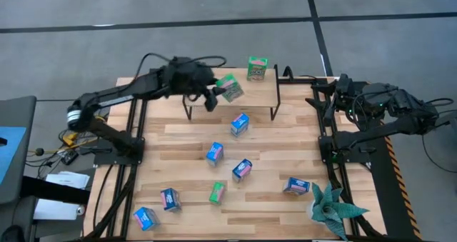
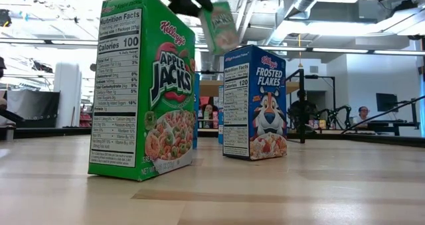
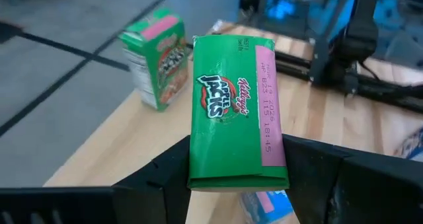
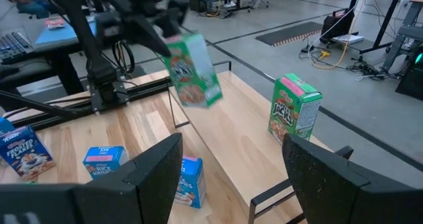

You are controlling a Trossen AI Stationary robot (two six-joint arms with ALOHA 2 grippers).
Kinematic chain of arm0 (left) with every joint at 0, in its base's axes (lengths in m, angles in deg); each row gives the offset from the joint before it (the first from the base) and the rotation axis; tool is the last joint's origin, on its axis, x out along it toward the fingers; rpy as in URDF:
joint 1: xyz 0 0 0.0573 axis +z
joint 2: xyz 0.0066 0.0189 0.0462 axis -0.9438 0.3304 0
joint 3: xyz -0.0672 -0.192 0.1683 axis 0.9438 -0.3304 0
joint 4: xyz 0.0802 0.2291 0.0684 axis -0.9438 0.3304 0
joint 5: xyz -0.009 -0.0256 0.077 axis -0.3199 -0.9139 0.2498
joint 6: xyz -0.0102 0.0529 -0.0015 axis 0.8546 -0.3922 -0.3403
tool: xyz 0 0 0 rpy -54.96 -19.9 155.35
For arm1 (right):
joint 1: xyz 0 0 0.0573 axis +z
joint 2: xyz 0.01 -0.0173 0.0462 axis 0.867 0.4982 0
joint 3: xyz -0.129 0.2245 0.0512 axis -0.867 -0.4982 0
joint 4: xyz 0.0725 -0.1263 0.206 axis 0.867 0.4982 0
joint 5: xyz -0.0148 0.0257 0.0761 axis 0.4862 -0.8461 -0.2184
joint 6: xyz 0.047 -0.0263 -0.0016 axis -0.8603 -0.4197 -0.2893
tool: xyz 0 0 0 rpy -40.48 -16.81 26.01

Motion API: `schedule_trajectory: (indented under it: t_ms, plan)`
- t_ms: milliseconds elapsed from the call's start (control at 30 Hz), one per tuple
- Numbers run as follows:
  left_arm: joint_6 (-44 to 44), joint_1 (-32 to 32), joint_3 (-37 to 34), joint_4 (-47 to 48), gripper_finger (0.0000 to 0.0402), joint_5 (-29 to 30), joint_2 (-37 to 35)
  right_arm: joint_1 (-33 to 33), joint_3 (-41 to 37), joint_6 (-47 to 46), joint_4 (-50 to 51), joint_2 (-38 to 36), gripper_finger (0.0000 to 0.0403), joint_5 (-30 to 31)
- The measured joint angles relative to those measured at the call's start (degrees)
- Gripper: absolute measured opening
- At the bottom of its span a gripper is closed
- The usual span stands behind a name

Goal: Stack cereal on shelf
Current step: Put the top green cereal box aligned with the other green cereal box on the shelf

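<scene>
Left gripper (image 1: 214, 94) fingers (image 3: 165, 174) clamp a green Apple Jacks box (image 3: 236, 112) by its upper end, holding it tilted in the air above the shelf (image 1: 214, 106), a light-wood board on thin black legs at the table's far edge. A second green box (image 1: 257, 68) stands upright on the shelf's far right corner. Seven further cereal boxes, mostly blue (image 1: 240, 124) and one green (image 1: 217, 193), lie scattered on the table (image 1: 285, 142). Right gripper (image 4: 228, 184) waits at the right side, fingers spread and empty, beyond the teal plant (image 1: 330, 210).
</scene>
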Motion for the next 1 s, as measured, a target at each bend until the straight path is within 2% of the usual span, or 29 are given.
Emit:
schedule_trajectory:
  t_ms: [233,433,533,667,1000]
  plan:
    - [-8.4,3.9,15.0,4.3,0.018,-10.7,13.0,0.0,0.0,0.0,-0.6,0.0,0.0286,0.0]
    - [-15.3,5.7,28.3,9.9,0.018,-14.2,22.9,0.0,0.0,0.0,-1.2,0.0,0.0286,0.0]
    - [-16.6,6.6,32.1,11.0,0.018,-16.5,26.5,0.0,0.0,-0.1,-1.2,0.0,0.0286,0.1]
    - [-17.2,7.5,33.9,11.4,0.018,-19.0,29.4,0.0,0.0,-0.1,-1.2,0.0,0.0286,0.1]
    - [-20.6,7.9,33.8,10.4,0.018,-19.4,32.0,0.0,0.0,0.0,-1.1,0.0,0.0286,0.2]
